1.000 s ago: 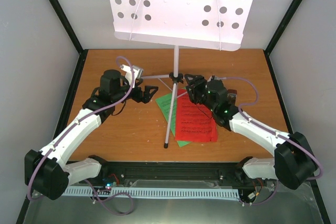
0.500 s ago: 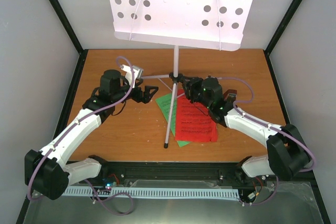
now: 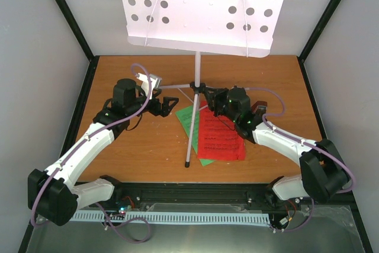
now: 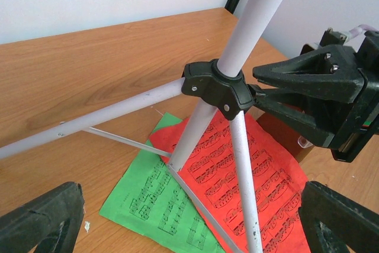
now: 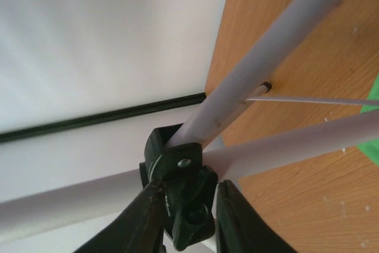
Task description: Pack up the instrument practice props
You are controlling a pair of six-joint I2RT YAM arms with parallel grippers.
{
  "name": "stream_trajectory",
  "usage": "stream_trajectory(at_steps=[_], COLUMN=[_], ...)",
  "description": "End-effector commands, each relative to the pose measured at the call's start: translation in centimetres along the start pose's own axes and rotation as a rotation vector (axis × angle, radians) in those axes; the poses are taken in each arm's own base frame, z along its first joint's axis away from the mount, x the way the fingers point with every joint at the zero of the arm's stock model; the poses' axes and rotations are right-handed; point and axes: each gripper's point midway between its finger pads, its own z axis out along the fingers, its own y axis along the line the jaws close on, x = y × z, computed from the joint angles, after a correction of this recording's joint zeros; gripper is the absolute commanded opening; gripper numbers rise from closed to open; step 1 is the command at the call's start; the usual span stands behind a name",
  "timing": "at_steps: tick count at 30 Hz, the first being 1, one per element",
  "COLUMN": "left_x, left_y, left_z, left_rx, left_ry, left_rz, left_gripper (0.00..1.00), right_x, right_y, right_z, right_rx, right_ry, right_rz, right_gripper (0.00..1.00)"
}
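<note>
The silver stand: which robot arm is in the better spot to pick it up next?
Right, probably. The right gripper is closing on the black hub where the legs of the stand meet. The left gripper is wide open, short of the stand, touching nothing.

Bright even light, soft faint shadows, overexposed white tray, right wrist close-up blurred

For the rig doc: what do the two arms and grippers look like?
Left arm and right arm: white link shells, black joints and bases, a lilac cable looped along each. Left gripper and right gripper: black, wedge-shaped fingers.
</note>
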Motion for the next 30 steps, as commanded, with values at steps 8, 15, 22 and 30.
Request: stream_trajectory(at_steps=[8,15,22,30], left_x=[-0.4,-0.4,-0.3,0.0], left_y=[-0.1,-0.1,0.1,0.4], left_z=[0.0,0.1,0.2,0.5], left_rx=[0.006,0.004,-0.002,-0.009], left_ry=[-0.011,-0.01,-0.007,0.005], left_rz=[0.027,0.029,0.028,0.024], left_gripper=[1.0,0.99,0.99,0.99], right_x=[0.5,0.6,0.2,-0.5], right_y=[1.3,0.6,-0.9,-1.5], right_z=[0.3,0.3,0.1,-0.5], right_rx=[-0.054,-0.067,-0.063,-0.044], right_ry=[0.023,0.031,-0.016,-0.113], right_rz=[-0.013,-0.076,-0.379,-0.971], right_gripper=[0.17,0.03,0.03,0.03])
